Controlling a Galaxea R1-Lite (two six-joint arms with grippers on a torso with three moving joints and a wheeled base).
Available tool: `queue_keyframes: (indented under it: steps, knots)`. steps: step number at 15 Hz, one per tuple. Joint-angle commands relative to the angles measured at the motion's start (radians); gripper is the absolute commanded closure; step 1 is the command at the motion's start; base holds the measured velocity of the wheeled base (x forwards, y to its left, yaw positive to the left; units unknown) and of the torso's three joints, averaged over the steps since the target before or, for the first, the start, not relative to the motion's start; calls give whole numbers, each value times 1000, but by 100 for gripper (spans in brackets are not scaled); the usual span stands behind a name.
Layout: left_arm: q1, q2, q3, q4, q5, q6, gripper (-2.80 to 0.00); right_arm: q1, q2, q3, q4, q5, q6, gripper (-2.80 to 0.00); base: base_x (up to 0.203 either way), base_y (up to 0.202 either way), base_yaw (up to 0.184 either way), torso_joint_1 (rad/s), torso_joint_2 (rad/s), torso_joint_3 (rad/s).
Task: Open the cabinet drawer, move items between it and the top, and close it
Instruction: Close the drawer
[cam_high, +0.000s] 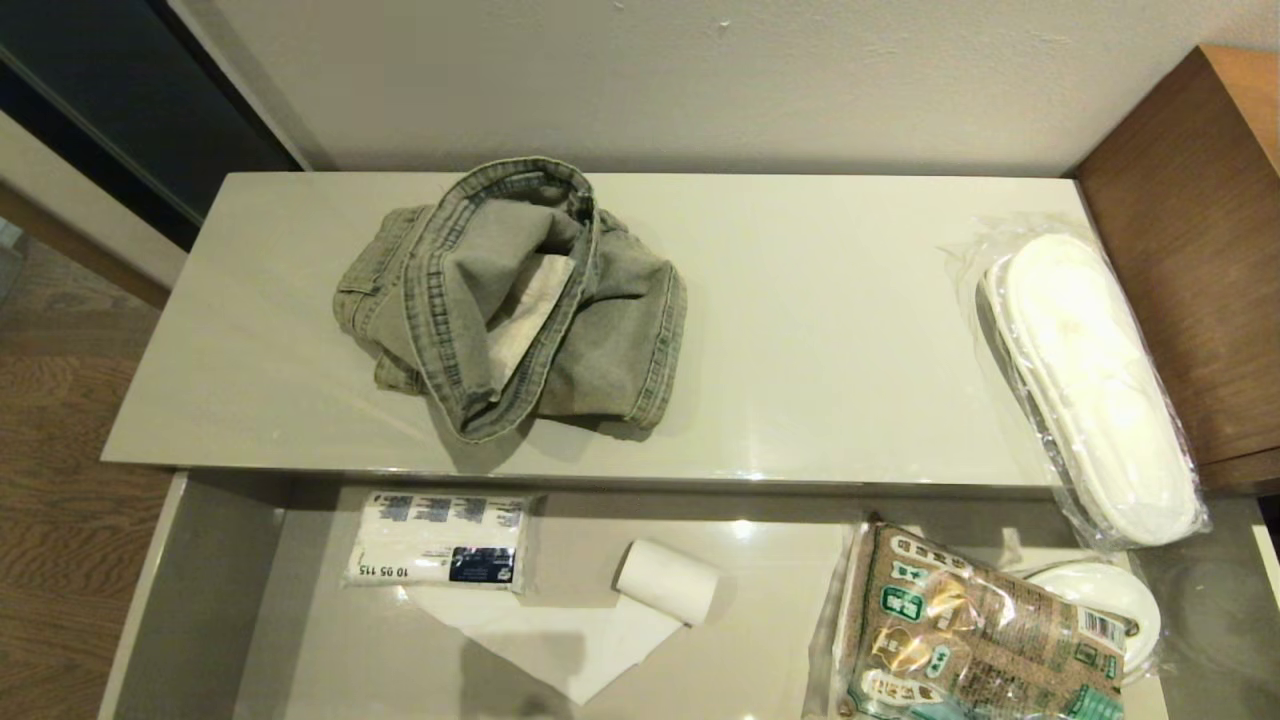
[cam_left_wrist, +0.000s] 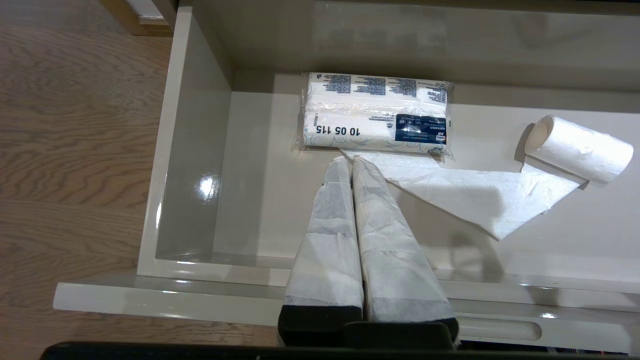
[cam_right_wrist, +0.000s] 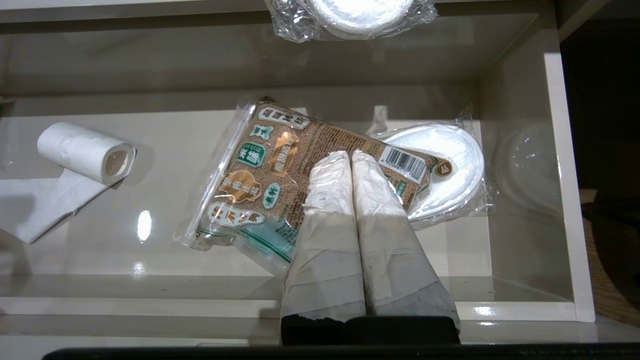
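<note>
The drawer (cam_high: 200, 600) stands pulled out in front of the cabinet (cam_high: 300, 478). On the top (cam_high: 820, 330) lies the crumpled denim garment (cam_high: 515, 300), left of the middle. The wrapped slippers (cam_high: 1090, 385) lie at the top's right end, beside the brown wooden unit (cam_high: 1190, 250), with one end jutting over the front edge above the drawer.

Inside the drawer, a tissue pack (cam_high: 437, 540) sits at the left rear. A paper roll (cam_high: 667, 580) lies near the middle with a loose strip trailing from it. At the right, a brown food bag (cam_high: 970, 630) rests partly over white plates (cam_high: 1110, 600) in clear plastic.

Neither arm shows in the head view. The left gripper (cam_left_wrist: 348, 162) hangs above the drawer's left part, its wrapped fingers pressed together on nothing, tips near the tissue pack. The right gripper (cam_right_wrist: 348, 156) hangs over the food bag, fingers likewise closed and empty.
</note>
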Motion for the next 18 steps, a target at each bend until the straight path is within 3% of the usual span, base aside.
queue_keyframes:
  steps: [1,18]
  knots:
    - [0,0,2,0,1,0,0,0,-2,0,0,0,0,0,0,0,0,0,0,0]
    - [0,0,2,0,1,0,0,0,-2,0,0,0,0,0,0,0,0,0,0,0]
